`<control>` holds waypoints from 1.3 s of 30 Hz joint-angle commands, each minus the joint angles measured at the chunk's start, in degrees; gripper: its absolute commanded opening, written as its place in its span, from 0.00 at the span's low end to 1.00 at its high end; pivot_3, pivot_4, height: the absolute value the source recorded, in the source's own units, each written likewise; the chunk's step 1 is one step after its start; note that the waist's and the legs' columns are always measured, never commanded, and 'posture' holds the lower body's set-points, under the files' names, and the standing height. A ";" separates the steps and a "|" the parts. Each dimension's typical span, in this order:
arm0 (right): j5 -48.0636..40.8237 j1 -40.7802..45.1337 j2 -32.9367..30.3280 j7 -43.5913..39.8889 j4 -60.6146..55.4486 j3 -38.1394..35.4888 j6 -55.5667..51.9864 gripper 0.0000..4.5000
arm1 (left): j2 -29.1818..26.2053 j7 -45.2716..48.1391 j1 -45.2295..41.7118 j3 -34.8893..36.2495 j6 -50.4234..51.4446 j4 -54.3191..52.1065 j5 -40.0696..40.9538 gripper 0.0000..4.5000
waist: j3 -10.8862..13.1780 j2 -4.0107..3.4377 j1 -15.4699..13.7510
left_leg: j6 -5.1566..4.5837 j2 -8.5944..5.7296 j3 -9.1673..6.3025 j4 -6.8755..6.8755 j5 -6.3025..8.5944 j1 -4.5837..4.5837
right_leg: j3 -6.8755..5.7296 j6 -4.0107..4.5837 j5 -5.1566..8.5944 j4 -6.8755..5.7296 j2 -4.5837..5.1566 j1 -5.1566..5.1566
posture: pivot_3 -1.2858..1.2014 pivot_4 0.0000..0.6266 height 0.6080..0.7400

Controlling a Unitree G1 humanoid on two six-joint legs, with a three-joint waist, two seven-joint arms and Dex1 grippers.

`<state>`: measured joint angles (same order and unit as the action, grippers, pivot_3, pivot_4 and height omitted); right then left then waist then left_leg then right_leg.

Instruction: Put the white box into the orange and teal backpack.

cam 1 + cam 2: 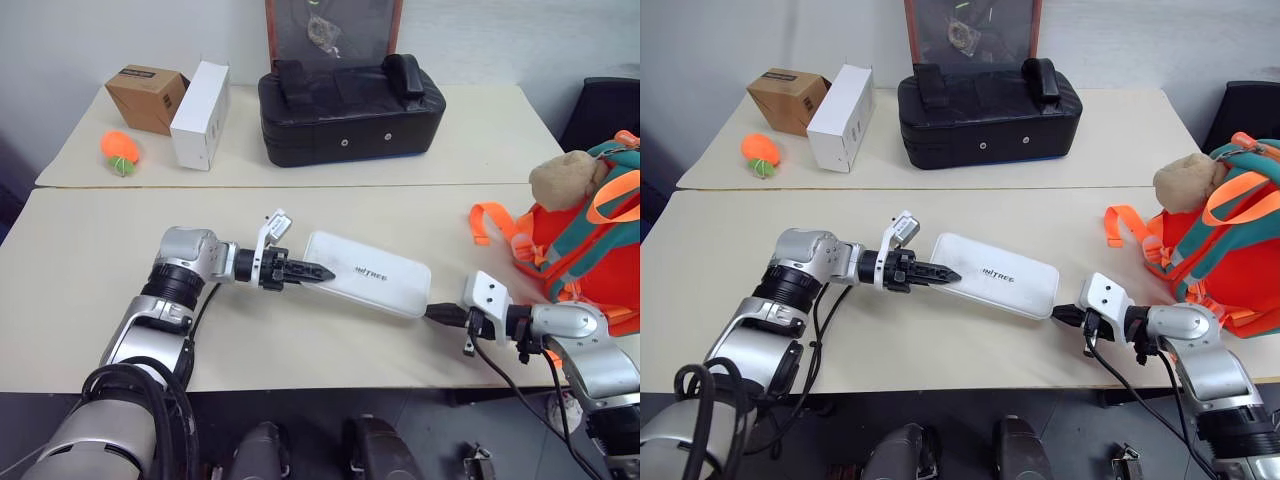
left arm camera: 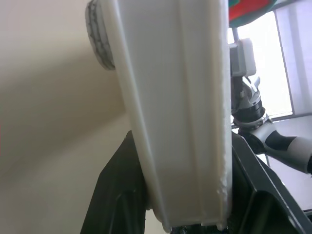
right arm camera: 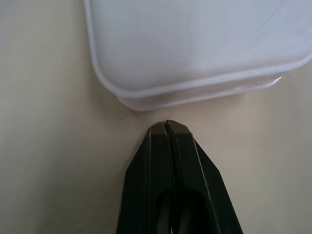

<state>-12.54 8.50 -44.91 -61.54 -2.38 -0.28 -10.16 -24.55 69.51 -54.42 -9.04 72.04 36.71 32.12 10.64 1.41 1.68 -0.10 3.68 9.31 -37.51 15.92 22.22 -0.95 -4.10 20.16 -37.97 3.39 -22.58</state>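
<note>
- White box [image 1: 367,273] flat on table [image 1: 90,260], mid-front, between both arms.
- L gripper [image 1: 318,271] fingers clamped on its short end, top & bottom.
- R gripper [image 1: 1060,316] fingers pressed together, tip just beside opp corner.
- Looks stiff, smooth, prob light; could slip, so grip deep.
- Orange and teal backpack [image 1: 1215,255] at table's right edge.

The light is even and soft, and the shadows on the table [image 1: 90,260] are weak. In the left wrist view the white box [image 2: 175,112] between the fingers [image 2: 117,195] is very close and blurred, and a bright window [image 2: 273,63] beyond it glares.
</note>
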 commanded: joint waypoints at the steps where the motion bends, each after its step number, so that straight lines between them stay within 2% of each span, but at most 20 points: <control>1: -2.11 -2.12 -0.66 1.42 -3.55 -3.19 -2.16 0.00 | -0.51 -0.71 1.46 5.63 2.04 -6.79 4.30 0.33 | 0.00 0.00 -0.03 | 0.00 0.00 -0.01 0.00 0.00 0.00 | -0.01 0.00 0.00 0.00 0.00 0.00 | 0.52 0.24 1.00; 3: -8.21 -5.57 -1.80 1.80 -8.36 -9.23 -8.67 0.00 | -0.99 -2.85 3.56 10.66 6.28 -13.69 8.13 0.33 | 0.00 -0.01 -0.07 | 0.00 0.00 -0.03 0.00 0.00 0.03 | 0.00 0.00 0.00 -0.01 0.02 -0.01 | 0.52 0.24 1.00; 6: -14.31 -11.18 -3.09 2.02 -14.17 -16.95 -15.53 0.13 | -0.74 -7.17 6.83 16.13 9.75 -22.95 11.63 0.33 | 0.01 -0.01 -0.14 | 0.00 0.00 -0.13 0.04 0.00 0.12 | -0.02 0.00 0.00 -0.03 0.03 -0.05 | 0.52 0.24 1.00; 10: -21.70 -19.02 -2.16 7.15 -20.72 -32.96 -25.23 0.42 | 2.77 -16.57 10.84 25.89 11.38 -32.43 14.69 0.33 | 0.00 -0.01 -0.41 | -0.01 -0.02 -0.24 -0.01 -0.01 0.08 | -0.06 0.00 0.00 -0.01 0.05 0.09 | 0.52 0.24 1.00; 13: -27.66 -23.07 -1.68 9.24 -21.30 -44.11 -31.94 0.66 | 5.58 -22.62 13.17 32.54 13.14 -38.83 17.74 0.33 | 0.01 0.00 -0.50 | -0.03 -0.04 -0.26 -0.01 -0.02 0.07 | -0.07 -0.01 0.00 0.01 0.05 0.13 | 0.52 0.24 1.00; 17: -31.25 -27.78 -2.08 10.27 -19.58 -53.19 -37.89 0.97 | 8.36 -29.10 16.60 37.26 14.23 -48.52 21.69 0.33 | 0.01 0.00 -0.28 | -0.02 -0.05 -0.26 0.14 -0.02 0.07 | -0.06 0.00 0.00 0.12 0.03 0.12 | 0.52 0.24 1.00; 21: -30.08 -27.04 -1.77 13.83 -17.81 -54.40 -37.33 0.99 | 10.02 -33.30 18.30 38.08 13.64 -52.04 23.86 0.33 | 0.01 0.01 -0.02 | 0.03 -0.05 -0.22 0.19 -0.06 0.01 | 0.00 0.00 0.00 0.14 -0.03 0.13 | 0.52 0.24 1.00; 27: -30.45 -12.09 -1.23 23.06 -9.54 -48.39 -37.75 0.99 | 10.17 -35.70 20.20 36.48 11.35 -52.39 25.95 0.33 | 0.01 0.01 0.01 | 0.06 -0.07 -0.12 0.18 -0.09 -0.07 | 0.13 -0.03 -0.02 0.07 -0.08 0.10 | 0.52 0.24 1.00; 30: -29.11 -3.45 1.02 26.95 -5.30 -42.93 -36.13 0.99 | 9.31 -36.12 20.30 35.41 9.92 -51.44 26.34 0.33 | 0.01 0.01 -0.03 | 0.13 -0.02 -0.15 0.21 -0.12 -0.05 | 0.15 -0.02 -0.02 0.10 -0.19 0.08 | 0.52 0.24 1.00; 36: -24.73 8.63 6.67 34.77 1.52 -35.89 -30.76 0.99 | 7.19 -37.03 20.53 34.46 8.32 -50.48 27.44 0.33 | 0.01 0.00 0.01 | 0.14 -0.03 -0.09 0.22 -0.13 -0.03 | 0.23 -0.02 -0.02 0.08 -0.19 0.02 | 0.52 0.24 1.00; 39: -24.30 9.93 8.64 34.96 1.70 -34.81 -28.22 0.86 | 6.37 -37.85 20.52 34.66 8.00 -50.38 28.17 0.33 | 0.01 0.00 -0.02 | 0.14 -0.02 -0.08 0.23 -0.14 -0.02 | 0.22 -0.03 -0.02 0.08 -0.19 0.01 | 0.52 0.24 1.00</control>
<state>-36.81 17.92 -36.22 -26.73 0.03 -34.57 -40.57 -17.34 31.73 -33.29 24.85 81.36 -12.60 57.78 10.64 1.42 1.65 0.04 3.67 9.23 -37.25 15.79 22.20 -0.73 -4.13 20.14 -37.88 3.20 -22.57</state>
